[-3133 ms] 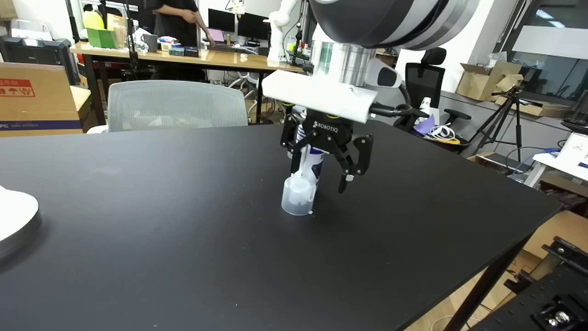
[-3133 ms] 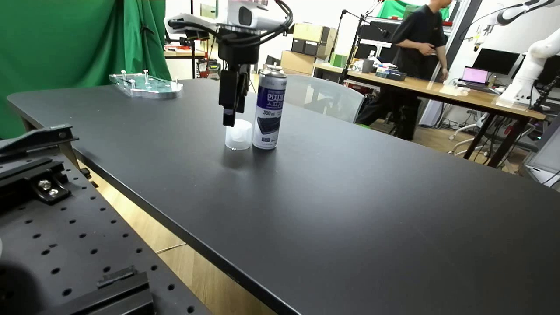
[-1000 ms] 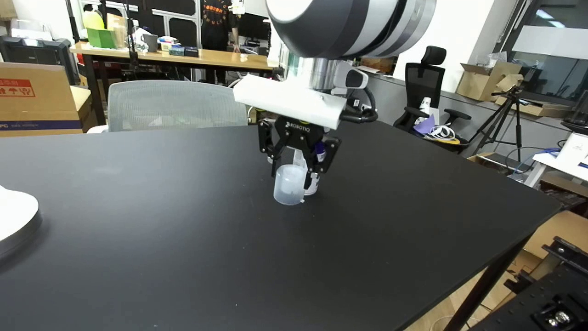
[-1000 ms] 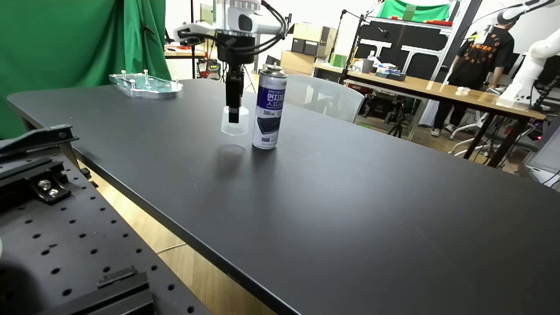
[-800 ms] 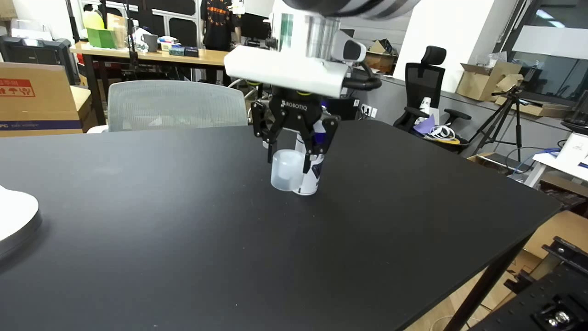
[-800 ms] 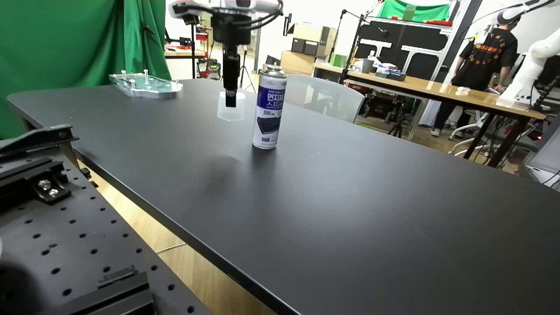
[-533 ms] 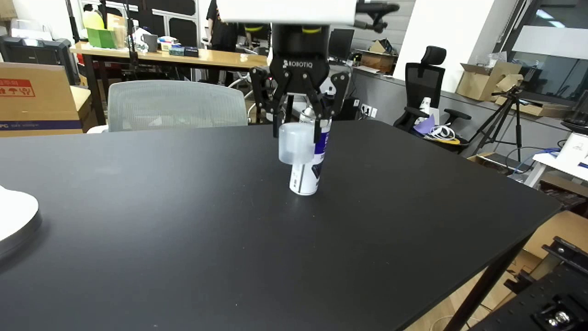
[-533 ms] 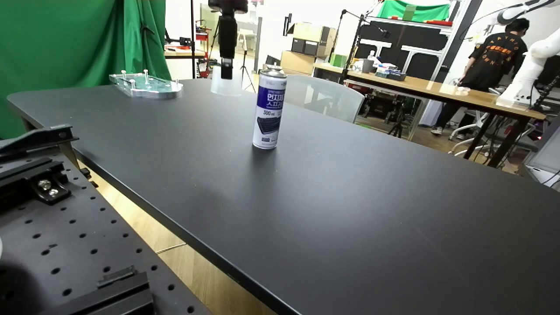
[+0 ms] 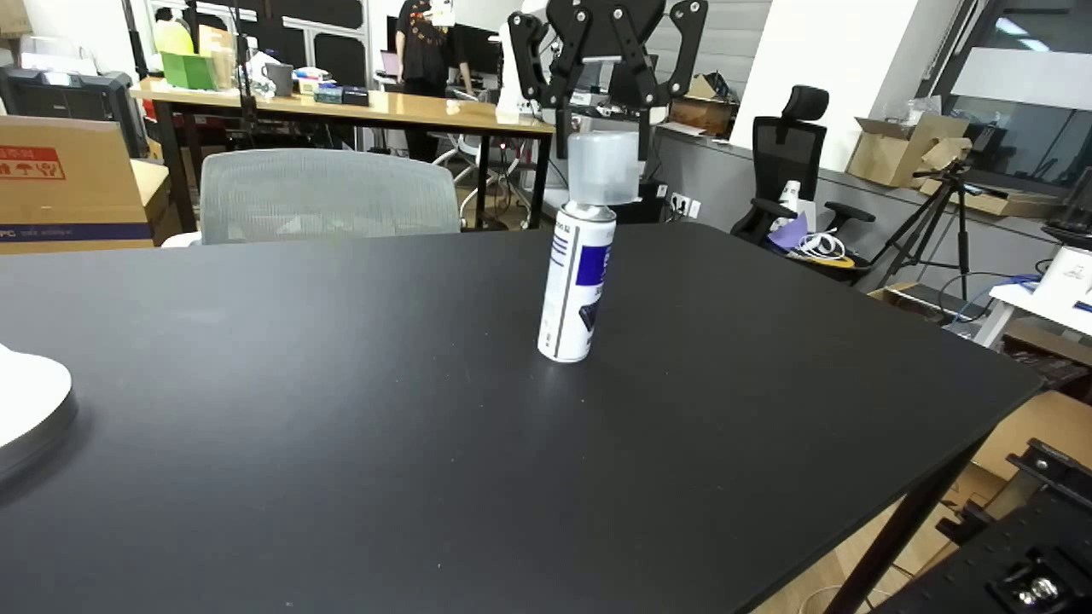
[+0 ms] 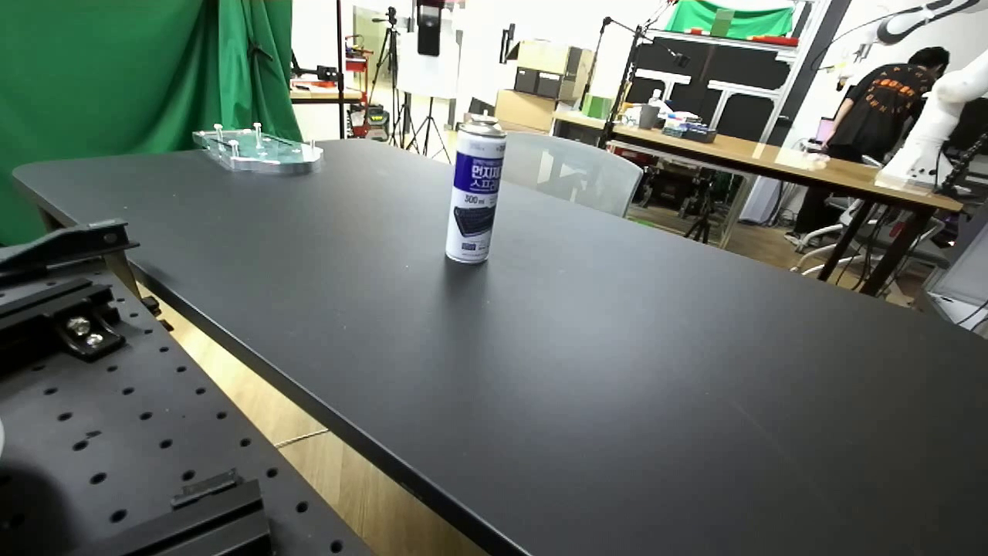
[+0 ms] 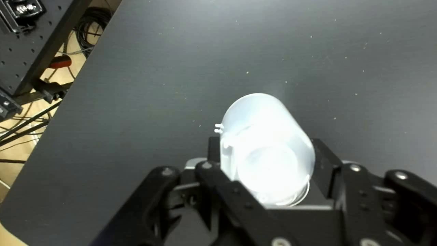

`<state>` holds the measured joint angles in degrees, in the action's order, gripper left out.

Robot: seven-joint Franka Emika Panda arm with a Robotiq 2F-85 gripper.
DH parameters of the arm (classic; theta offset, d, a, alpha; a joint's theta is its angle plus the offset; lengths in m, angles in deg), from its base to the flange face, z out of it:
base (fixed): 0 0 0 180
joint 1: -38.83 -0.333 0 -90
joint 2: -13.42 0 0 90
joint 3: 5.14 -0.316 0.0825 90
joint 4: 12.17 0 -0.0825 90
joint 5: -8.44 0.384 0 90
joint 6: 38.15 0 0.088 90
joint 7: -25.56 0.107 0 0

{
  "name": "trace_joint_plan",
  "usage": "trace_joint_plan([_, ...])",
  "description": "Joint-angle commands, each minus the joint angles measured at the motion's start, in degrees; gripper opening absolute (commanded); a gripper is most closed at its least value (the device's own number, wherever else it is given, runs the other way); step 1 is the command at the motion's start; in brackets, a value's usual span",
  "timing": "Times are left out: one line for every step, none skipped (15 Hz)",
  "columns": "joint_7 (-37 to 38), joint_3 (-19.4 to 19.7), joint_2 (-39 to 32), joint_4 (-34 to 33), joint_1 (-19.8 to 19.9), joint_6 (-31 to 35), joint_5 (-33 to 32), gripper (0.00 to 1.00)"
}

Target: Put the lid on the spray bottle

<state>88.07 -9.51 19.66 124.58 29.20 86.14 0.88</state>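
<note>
spray bottle point(image 9: 573, 283): upright on table point(image 9: 341, 426), uncapped | lid point(image 9: 603, 173): held aloft, apart from spray bottle; exact offset hard to judge | gripper point(image 9: 603, 152): clamped on lid from 2 sides | done: lid gripped, clear of table | should remain: align over spray bottle, lower, seat, release

From close by the gripper point(image 11: 268, 150), the table point(image 11: 136, 102) is looked down on in the wrist view, while the spray bottle point(image 9: 572, 286) below the gripper is shared by both exterior views, aimed across the table from farther off.
</note>
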Motion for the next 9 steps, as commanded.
trace_joint_plan([-1.50, -0.65, -0.13, -2.55, 3.21, -2.24, -1.16, 0.39])
trace_joint_plan([-2.17, -0.56, -0.54, -2.81, 3.80, -1.57, -1.07, 0.39])
trace_joint_plan([-2.68, -0.56, -0.85, -2.95, 4.31, -0.81, -1.27, 0.39])
trace_joint_plan([-3.09, -0.58, -1.03, -3.00, 4.72, -0.07, -1.42, 0.39])
trace_joint_plan([-3.43, -0.63, -1.18, -3.02, 5.05, 0.67, -1.69, 0.39])
trace_joint_plan([-3.66, -0.73, -1.18, -2.93, 5.22, 1.71, -1.87, 0.39])
trace_joint_plan([-3.69, -0.80, -1.26, -2.90, 5.34, 2.57, -2.17, 0.39])
trace_joint_plan([-3.80, -0.89, -1.24, -2.70, 5.38, 3.83, -2.59, 0.39])
trace_joint_plan([-3.62, -0.99, -1.35, -2.65, 5.44, 4.61, -3.10, 0.39])
